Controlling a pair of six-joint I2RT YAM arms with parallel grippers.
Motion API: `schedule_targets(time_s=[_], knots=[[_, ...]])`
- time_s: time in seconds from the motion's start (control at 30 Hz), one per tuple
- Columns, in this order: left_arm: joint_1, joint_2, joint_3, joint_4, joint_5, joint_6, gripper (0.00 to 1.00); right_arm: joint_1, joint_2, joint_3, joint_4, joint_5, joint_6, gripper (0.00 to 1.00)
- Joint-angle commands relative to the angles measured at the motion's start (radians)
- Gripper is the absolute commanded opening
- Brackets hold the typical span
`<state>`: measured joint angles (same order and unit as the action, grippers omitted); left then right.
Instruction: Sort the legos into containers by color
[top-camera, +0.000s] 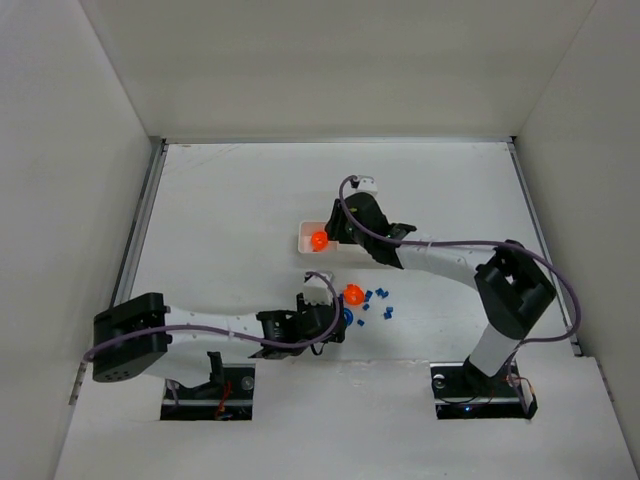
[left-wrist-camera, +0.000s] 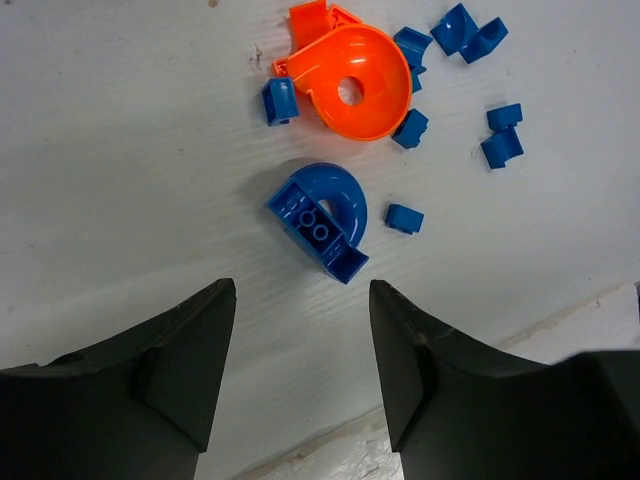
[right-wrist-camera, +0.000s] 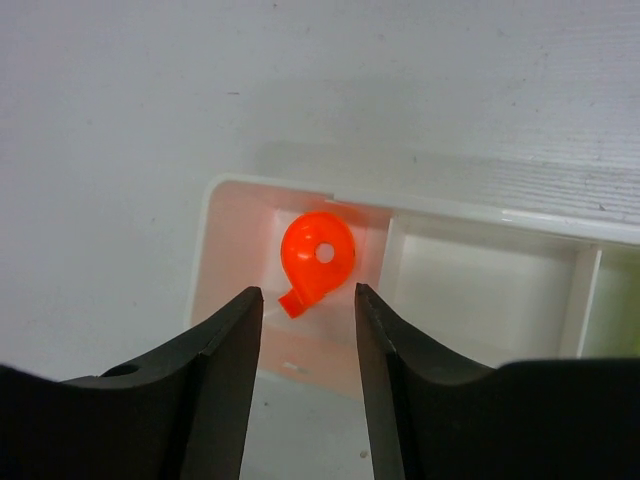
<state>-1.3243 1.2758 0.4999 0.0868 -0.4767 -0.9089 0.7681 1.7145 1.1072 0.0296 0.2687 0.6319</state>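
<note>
- Top external: left gripper sits low by the brick pile on the table; right gripper hangs over the near-left end of the tray.
- One binned orange brick lies in the tray. A loose orange brick and the small blue bricks lie on the table between the two arms; the left arm is clearly nearer to them.
- Left wrist: jaws apart, nothing between them. Blue arch brick lies straight ahead of the gap, just beyond the tips and roughly centred.
- Its long axis runs on a diagonal, upper left to lower right, so it is skewed to the line across the jaws. My read: a small wrist turn is needed before closing, or the grip lands on corners.
- The loose orange brick is further ahead, small blue ones touching or crowding its edge.
- Right wrist: jaws spread, holding nothing. The binned orange brick lies flat on the floor of the end compartment, seen between the tips.
- The middle compartment shows nothing in it; the third one is cut off by the frame, with a greenish tint that may be contents. I can't tell.
- No brand, label or writing is readable in any view.
</note>
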Motion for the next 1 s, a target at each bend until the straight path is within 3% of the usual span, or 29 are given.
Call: schedule_targets(time_s=[0.0,0.2,0.4,0.5,0.6,0.77,0.97], knots=[[-0.017,0.04,0.063,0.037,-0.043,-0.016,0.54,0.012,-0.111,-0.042,0.055,0.003,-0.009,0.48],[0.004,0.115,0.098,0.045,-0.065,-0.004,0.54,0.033,-0.252,-0.194,0.088,0.018,-0.003,0.48],[0.029,0.194,0.123,0.045,-0.065,-0.005,0.47,0.056,-0.348,-0.317,0.101,0.02,0.014,0.49],[0.035,0.206,0.121,0.044,-0.066,-0.018,0.43,0.075,-0.369,-0.365,0.101,0.038,0.02,0.49],[0.038,0.206,0.117,0.042,-0.069,-0.025,0.31,0.104,-0.403,-0.431,0.099,0.079,0.038,0.5],[0.041,0.165,0.101,-0.019,-0.069,-0.027,0.15,0.153,-0.516,-0.553,0.053,0.139,0.083,0.52],[0.067,0.014,0.101,-0.091,-0.065,0.005,0.12,0.214,-0.635,-0.612,-0.059,0.159,0.117,0.46]])
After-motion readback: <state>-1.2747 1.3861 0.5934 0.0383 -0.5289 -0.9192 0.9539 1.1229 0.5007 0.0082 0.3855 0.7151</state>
